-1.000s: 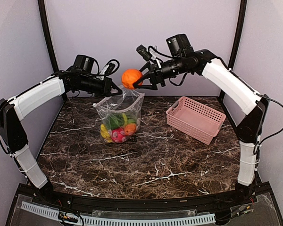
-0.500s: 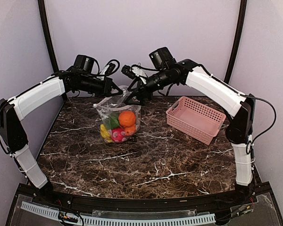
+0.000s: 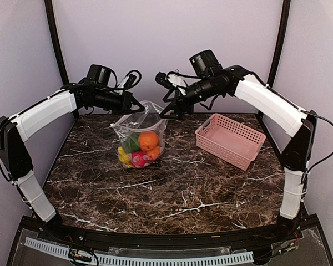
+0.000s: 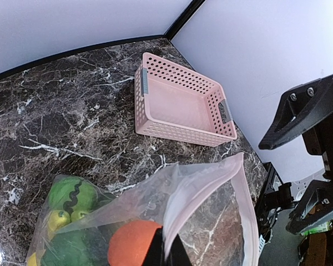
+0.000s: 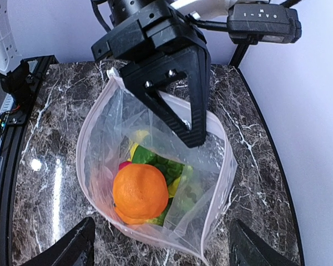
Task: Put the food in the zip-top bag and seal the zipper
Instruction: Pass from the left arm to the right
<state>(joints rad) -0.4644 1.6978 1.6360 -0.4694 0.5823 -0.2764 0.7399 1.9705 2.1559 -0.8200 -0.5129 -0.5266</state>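
Note:
The clear zip-top bag [image 3: 134, 128] stands open on the marble table, held up by my left gripper [image 3: 135, 107], which is shut on its pinkish zipper rim [image 4: 180, 208]. Inside lie the orange [image 3: 148, 139] on top, a red-pink fruit [image 3: 139, 159], a yellow piece [image 3: 122, 155] and green pieces [image 3: 132, 143]. My right gripper [image 3: 169, 108] is open and empty just above and right of the bag mouth. In the right wrist view the orange [image 5: 140, 190] sits in the open bag [image 5: 211, 160], between and beyond my spread fingers [image 5: 72, 247]. The left gripper [image 5: 172, 77] pinches the far rim.
An empty pink slotted basket [image 3: 231, 139] stands to the right of the bag; it also shows in the left wrist view [image 4: 180, 102]. The booth walls close the table at the back and sides.
The right gripper let go of the orange, which dropped into the bag. The right gripper dipped to the bag mouth, then drew back up and right, open. The left gripper kept hold.

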